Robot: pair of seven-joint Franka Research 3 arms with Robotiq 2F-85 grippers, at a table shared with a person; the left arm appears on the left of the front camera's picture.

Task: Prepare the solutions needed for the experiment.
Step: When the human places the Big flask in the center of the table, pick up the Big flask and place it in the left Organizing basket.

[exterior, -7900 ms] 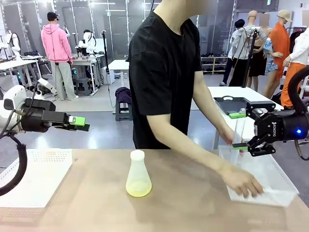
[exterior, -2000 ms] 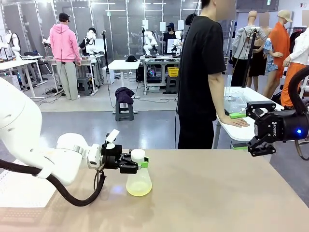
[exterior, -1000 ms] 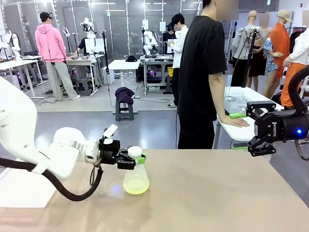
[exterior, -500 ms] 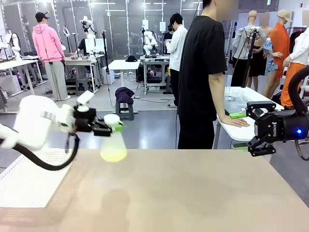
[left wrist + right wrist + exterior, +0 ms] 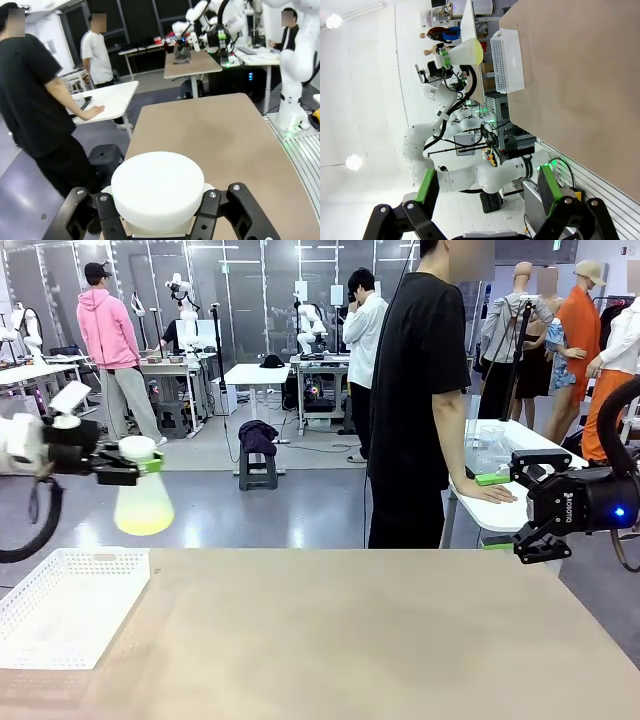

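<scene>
Flask [image 5: 144, 502] above basket [image 5: 70, 605] at table's [image 5: 380, 640] left, person [image 5: 425, 400] behind

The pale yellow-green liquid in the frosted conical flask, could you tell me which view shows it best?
The front view: the pale yellow-green liquid shows side-on under the left claw. The right wrist view shows it small and distant; the left wrist view shows the flask's white round cap.

In the left wrist view the flask's white cap [image 5: 157, 192] hides the flask body and the solutions below it. The left claw [image 5: 155, 212] is cut off at 6 o'clock. In the front view the white basket [image 5: 70, 605] runs off at 9 o'clock, and motion smears the flask [image 5: 143, 502].
</scene>
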